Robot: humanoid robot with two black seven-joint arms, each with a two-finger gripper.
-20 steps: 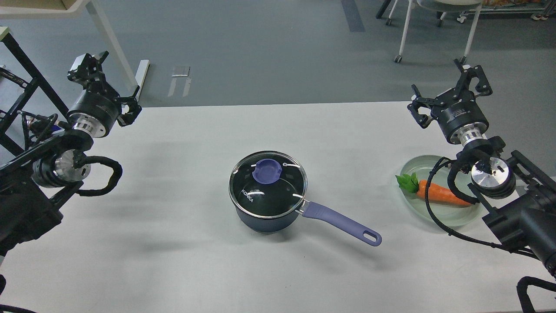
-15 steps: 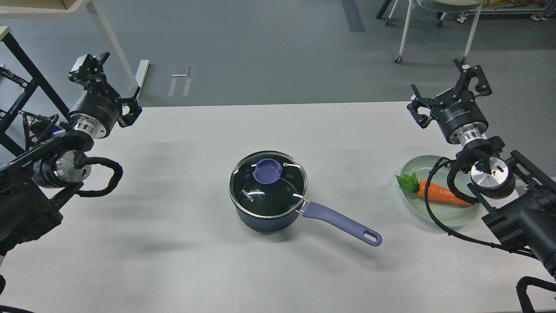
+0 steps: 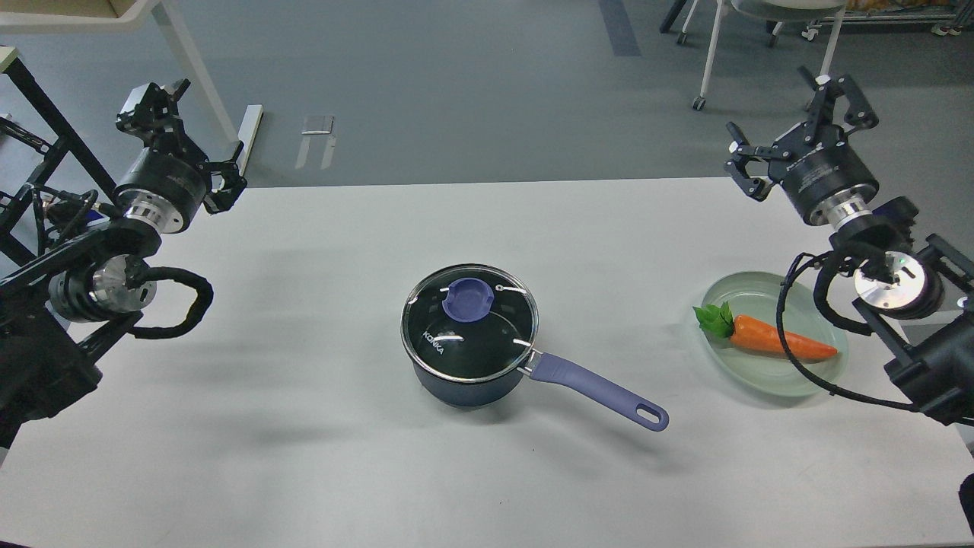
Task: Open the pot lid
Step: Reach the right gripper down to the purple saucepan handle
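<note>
Dark saucepan [image 3: 469, 358] mid-table [image 3: 304, 426], round glass lid [image 3: 469, 323] on it; right of it, orange toy carrot [image 3: 780, 341] in pale green oval plate [image 3: 749, 295].

One head-mounted view looks forward and down over the white table [image 3: 304, 426].

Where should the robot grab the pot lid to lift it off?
Probably the purple knob in the middle of the glass lid. It sticks up above the flat glass, so a tool coming straight down from above could pinch it. The lid's rim sits tight on the pot, leaving little to grip.
</note>
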